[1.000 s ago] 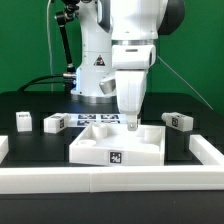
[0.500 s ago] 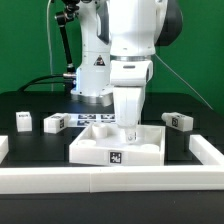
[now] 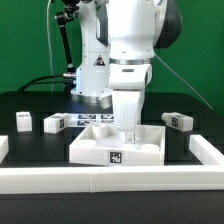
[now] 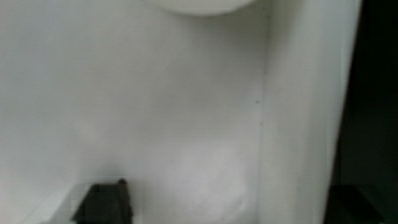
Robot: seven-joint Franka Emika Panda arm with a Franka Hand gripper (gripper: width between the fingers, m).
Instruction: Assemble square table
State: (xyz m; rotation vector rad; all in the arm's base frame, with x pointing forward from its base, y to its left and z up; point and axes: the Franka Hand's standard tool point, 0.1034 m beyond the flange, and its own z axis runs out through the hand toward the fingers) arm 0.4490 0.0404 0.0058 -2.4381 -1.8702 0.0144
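- Large white plastic square tray-like tabletop (image 3: pixel 95 150) with a raised rim and a black-and-white tag on its front wall sits at lower centre of the exterior view, on the black table (image 3: pixel 30 140).
- Two-finger gripper (image 3: pixel 128 131) reaches down at the tray's far rim; cannot tell whether the jaws are open or gripping.
- Small white tagged leg blocks lie apart from the tray: far-left block (image 3: pixel 24 121) and next block (image 3: pixel 55 122) at the exterior view's left, right-side block (image 3: pixel 178 120) at its right.

Gripper (image 3: pixel 128 130): one tip inside the table top (image 3: pixel 117 147), the other outside its far rim, so jaw gap can't be told. Wrist view is a too-close white blur, w/ a dark shape (image 4: pixel 105 201) cut off at the pic edge. Tag on the leg block (image 3: pixel 23 121) farthest from the gripper is too small to read. Arm (image 3: pixel 135 35) above the gripper is cut by the frame top.
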